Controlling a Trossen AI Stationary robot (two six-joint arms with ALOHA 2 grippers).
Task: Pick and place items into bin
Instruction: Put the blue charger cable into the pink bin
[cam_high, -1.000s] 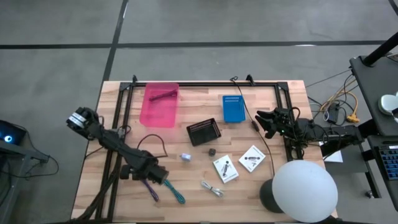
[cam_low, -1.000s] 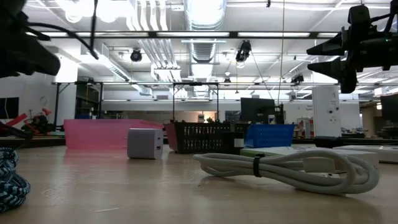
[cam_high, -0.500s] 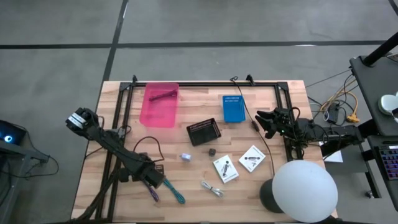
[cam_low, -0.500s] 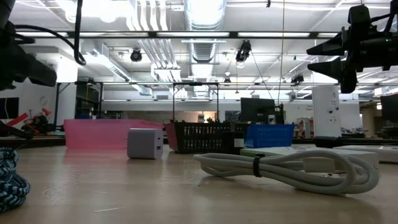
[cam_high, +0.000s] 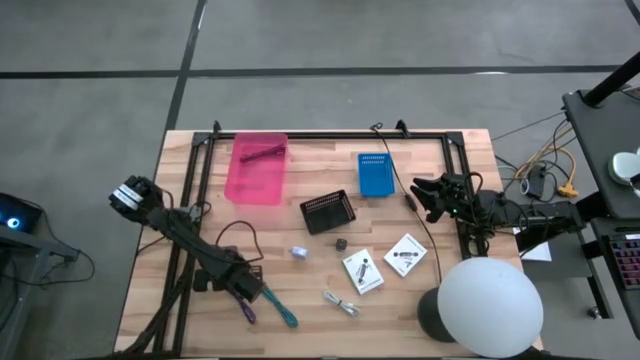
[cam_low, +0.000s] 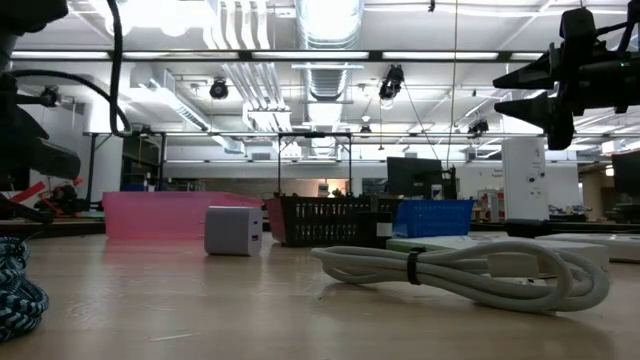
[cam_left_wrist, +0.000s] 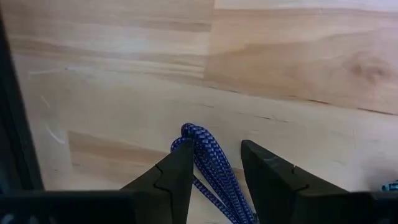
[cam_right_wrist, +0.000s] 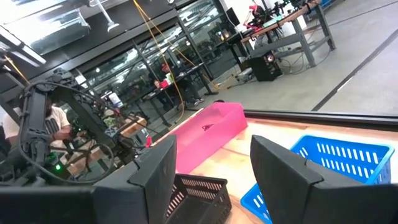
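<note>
My left gripper (cam_high: 243, 290) (cam_left_wrist: 214, 169) is open, low over the near left part of the table. Its fingers stand on either side of the looped end of a blue-purple braided cord (cam_left_wrist: 208, 158) (cam_high: 246, 306) that lies flat on the wood; I see no touch. A teal braided cord (cam_high: 281, 307) (cam_low: 15, 290) lies beside it. The pink bin (cam_high: 257, 168) at the far left holds a dark stick (cam_high: 262, 153). Two white packets (cam_high: 362, 270) (cam_high: 405, 254), a dark knob (cam_high: 340, 243) and a small white cube (cam_high: 298, 252) (cam_low: 234, 231) lie mid-table. My right gripper (cam_high: 422, 195) (cam_right_wrist: 211, 168) hangs open, raised at the right.
A black basket (cam_high: 328, 211) and a blue basket (cam_high: 374, 173) stand in the middle of the table. A bundled white cable (cam_high: 342, 302) (cam_low: 470, 272) lies near the front edge. A white lamp dome (cam_high: 490, 305) covers the near right corner. A black frame rail (cam_high: 190, 200) runs along the left.
My left gripper has come down and shifted slightly toward the table's near edge, closing in on the blue-purple cord. The right arm has kept still, and nothing on the table has moved.
</note>
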